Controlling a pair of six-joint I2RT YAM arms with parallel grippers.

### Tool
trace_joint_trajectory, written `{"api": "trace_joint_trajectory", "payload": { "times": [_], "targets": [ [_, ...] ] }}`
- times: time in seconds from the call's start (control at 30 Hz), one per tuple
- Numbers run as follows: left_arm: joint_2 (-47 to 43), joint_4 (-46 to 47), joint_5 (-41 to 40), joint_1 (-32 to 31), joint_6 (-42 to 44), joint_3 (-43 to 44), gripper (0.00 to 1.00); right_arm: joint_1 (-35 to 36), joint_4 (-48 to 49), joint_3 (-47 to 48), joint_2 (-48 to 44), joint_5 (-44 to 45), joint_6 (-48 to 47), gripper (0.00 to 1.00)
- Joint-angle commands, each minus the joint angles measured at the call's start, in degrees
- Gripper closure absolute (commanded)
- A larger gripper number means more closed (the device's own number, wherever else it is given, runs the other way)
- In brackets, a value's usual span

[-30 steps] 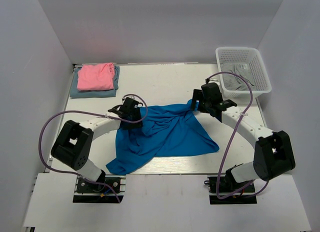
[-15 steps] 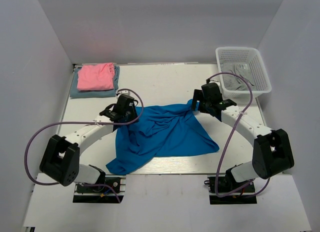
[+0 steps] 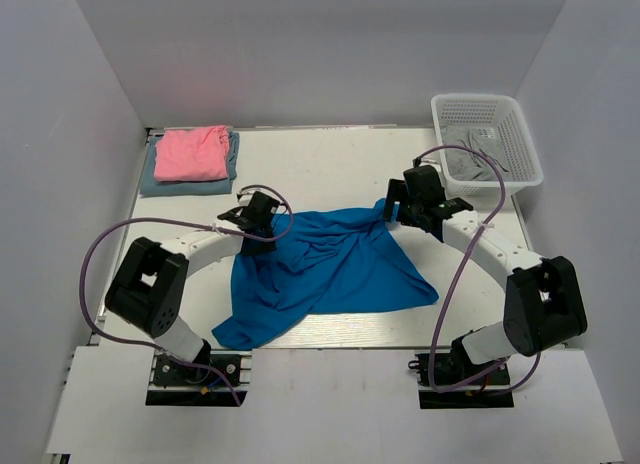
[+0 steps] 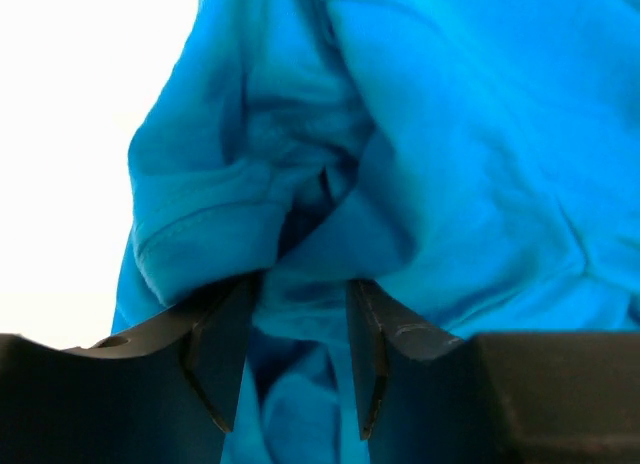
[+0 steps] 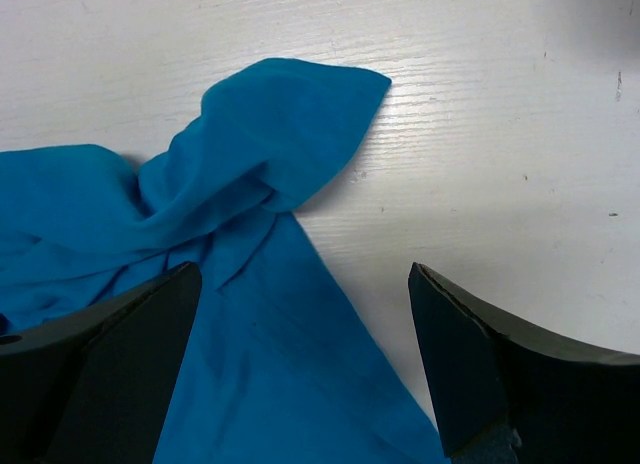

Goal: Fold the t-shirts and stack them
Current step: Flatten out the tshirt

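Note:
The large bright blue t-shirt [image 3: 325, 266] lies crumpled in the middle of the table. My left gripper [image 3: 260, 214] is at the shirt's upper left edge. In the left wrist view its jaws stand close together, with a bunched fold of the blue t-shirt [image 4: 300, 284] between the closing fingers [image 4: 225, 354]. My right gripper [image 3: 402, 208] hovers open over the shirt's upper right corner [image 5: 280, 134] and holds nothing. The pink t-shirt [image 3: 192, 152] lies folded on the dull grey-blue t-shirt [image 3: 150, 182] at the back left.
A white mesh basket [image 3: 522, 134] stands at the back right with grey cloth [image 3: 470, 160] inside. White walls close in the table on three sides. Purple cables loop off both arms.
My left gripper shifted a little left along the shirt's edge and came back, the arm's elbow swinging out and in. The right arm and the shirts have stayed put.

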Motion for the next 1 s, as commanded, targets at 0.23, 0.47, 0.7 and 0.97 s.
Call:
{"api": "trace_joint_trajectory", "payload": {
  "times": [0.23,0.47,0.7,0.97],
  "targets": [
    [-4.88,0.47,0.37,-0.12,-0.55,2.41,1.00,-0.91,-0.01,1.45,1.59,1.77,1.17,0.10],
    [-14.11,1.25,2.91,-0.12,0.67,1.27,1.00,-1.71,-1.32,2.85,5.02,2.20,-0.66,0.13],
    [-20.97,5.03,4.15,-0.12,1.73,-0.66,1.00,-1.53,0.25,4.70,11.60,0.01,-3.13,0.18],
    [-22.30,5.57,4.15,-0.12,1.73,-1.19,1.00,-1.62,12.54,6.02,16.79,-1.49,0.81,0.31]
  ]
}}
